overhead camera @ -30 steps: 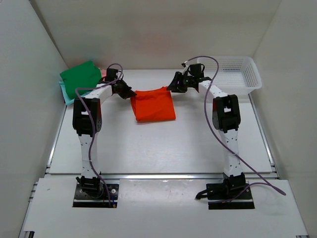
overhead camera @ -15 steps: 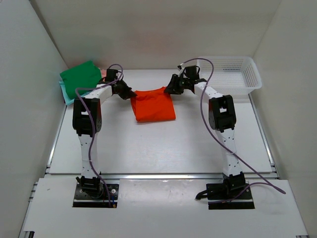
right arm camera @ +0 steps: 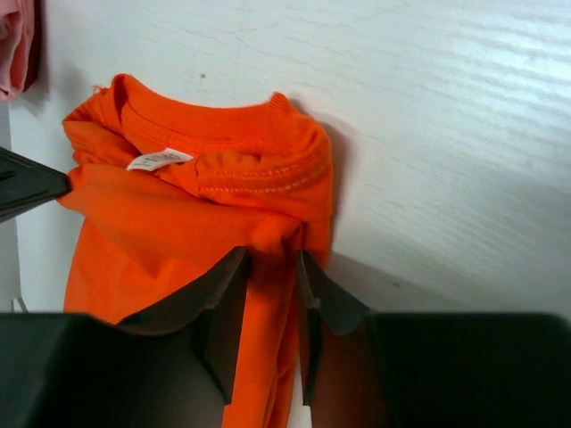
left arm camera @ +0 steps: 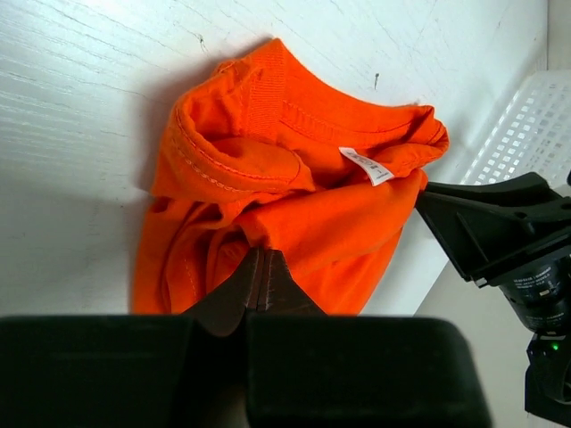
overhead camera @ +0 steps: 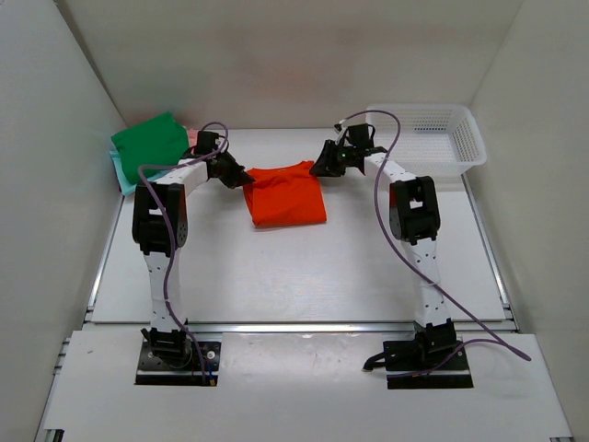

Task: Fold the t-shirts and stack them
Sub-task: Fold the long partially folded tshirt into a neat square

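Observation:
The bright orange t-shirt (overhead camera: 285, 195) lies partly folded at the back middle of the table, collar and white label towards the far side. My left gripper (overhead camera: 241, 176) is at its far left corner, shut on a pinch of orange cloth (left arm camera: 294, 205) right at the fingertips (left arm camera: 261, 254). My right gripper (overhead camera: 319, 167) is at the far right corner. Its jaws stand apart, with a bunched fold of the orange shirt (right arm camera: 178, 223) between the fingers (right arm camera: 272, 254). A folded green t-shirt (overhead camera: 149, 140) lies on top of pink (overhead camera: 190, 135) and light teal (overhead camera: 120, 170) ones at the back left.
A white mesh basket (overhead camera: 433, 138) stands at the back right, close behind the right arm. White walls close in the table on the left, back and right. The stack of shirts sits against the left wall.
The right gripper's jaws have narrowed round the fold of orange cloth, and that wrist has shifted slightly. The left gripper has stayed shut on its corner.

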You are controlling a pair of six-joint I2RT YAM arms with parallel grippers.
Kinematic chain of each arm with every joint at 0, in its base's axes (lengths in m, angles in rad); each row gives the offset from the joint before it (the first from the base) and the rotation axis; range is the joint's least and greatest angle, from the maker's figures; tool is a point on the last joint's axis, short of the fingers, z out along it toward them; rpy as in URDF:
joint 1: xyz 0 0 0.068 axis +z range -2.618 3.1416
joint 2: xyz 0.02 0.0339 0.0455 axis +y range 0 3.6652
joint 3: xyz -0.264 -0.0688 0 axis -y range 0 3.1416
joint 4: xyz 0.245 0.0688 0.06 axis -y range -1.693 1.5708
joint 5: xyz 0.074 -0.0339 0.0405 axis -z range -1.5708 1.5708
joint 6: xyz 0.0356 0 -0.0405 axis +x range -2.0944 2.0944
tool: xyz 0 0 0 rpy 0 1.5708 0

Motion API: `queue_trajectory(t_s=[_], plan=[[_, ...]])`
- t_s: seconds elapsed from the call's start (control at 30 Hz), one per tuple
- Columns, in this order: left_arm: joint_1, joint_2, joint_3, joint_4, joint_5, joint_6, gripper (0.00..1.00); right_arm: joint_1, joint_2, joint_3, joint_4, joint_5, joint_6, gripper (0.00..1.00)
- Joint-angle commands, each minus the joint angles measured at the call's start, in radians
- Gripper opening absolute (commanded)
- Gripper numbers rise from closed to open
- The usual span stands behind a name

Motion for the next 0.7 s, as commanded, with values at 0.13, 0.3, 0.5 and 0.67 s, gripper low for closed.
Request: queue_trajectory(t_s=[0.13, 0.3, 0.5, 0.67], plan=[[0.009, -0.101, -0.016, 0.014, 0.039, 0.01, 0.0, 0.008, -0.004, 0.054, 0.067, -0.086, -0.011, 0.0], [0.015, -0.113, 0.013, -0.007, 0.043, 0.025, 0.0, 0.006, -0.105, -0.011, 0.073, -0.097, -0.058, 0.0], [0.018, -0.215, -0.056, 0.011, 0.054, 0.026, 0.0, 0.017, -0.315, -0.239, 0.132, -0.092, -0.101, 0.0], [0.013, -0.331, -0.128, -0.015, 0.046, 0.062, 0.0, 0.026, -0.508, -0.476, 0.227, -0.08, -0.084, 0.0]])
